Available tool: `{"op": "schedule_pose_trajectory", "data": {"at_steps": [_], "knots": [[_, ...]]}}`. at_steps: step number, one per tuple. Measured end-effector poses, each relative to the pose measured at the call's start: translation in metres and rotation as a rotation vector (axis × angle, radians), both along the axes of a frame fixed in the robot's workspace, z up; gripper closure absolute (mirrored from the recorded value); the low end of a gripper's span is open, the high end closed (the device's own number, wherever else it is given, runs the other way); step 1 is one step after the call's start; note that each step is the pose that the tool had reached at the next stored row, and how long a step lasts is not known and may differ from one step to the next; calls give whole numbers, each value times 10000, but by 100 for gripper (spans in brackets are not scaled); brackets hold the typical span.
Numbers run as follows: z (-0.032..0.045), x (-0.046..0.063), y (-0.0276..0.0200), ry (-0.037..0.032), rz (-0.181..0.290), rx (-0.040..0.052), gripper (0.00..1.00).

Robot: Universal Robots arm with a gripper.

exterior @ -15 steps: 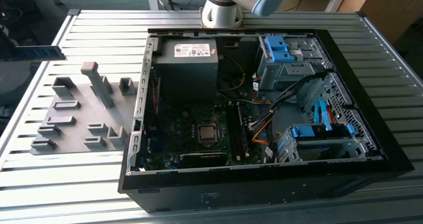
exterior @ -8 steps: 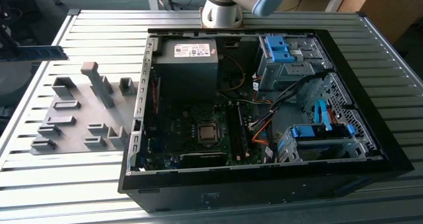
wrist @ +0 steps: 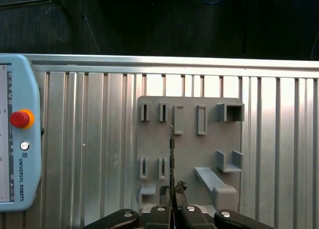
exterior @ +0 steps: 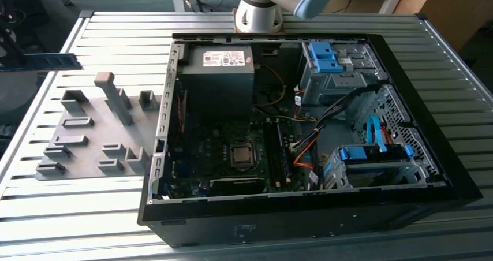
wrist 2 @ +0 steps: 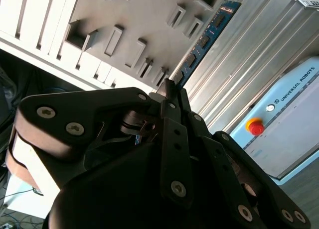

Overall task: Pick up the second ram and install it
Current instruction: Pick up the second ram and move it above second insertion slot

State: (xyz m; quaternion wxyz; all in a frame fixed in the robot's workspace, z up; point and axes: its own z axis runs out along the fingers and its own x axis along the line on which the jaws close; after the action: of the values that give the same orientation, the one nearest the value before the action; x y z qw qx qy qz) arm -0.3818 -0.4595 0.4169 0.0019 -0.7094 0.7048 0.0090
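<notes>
Your gripper is clamped on the second ram. In the first wrist view the two fingertips are pinched together on one end of the stick, which shows edge-on and runs straight out from them. In the second wrist view you see its blue face w/ dark chips, most of its length past the tips.

The stick is in the air over the grey holder plate, apart from it, and the plate lies on the slatted table. In the exterior view it sits level, well off to that view's left of the open PC case.

Risks, as I judge them:
- Grip is on a short end section only, so a knock or fast swing could tilt the stick in the jaws. Then it won't line up w/ a slot on the mainboard.
- Loose cables lie near the mainboard and could snag the free end.
- The case wall could catch a low pass.
- The teach pendant lies on the table near the plate.
</notes>
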Motion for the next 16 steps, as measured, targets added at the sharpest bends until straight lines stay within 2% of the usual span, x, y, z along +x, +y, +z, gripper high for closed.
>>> {"op": "schedule_pose_trajectory", "data": {"at_steps": [16], "knots": [[0,80,0,0,0,0,86]]}}
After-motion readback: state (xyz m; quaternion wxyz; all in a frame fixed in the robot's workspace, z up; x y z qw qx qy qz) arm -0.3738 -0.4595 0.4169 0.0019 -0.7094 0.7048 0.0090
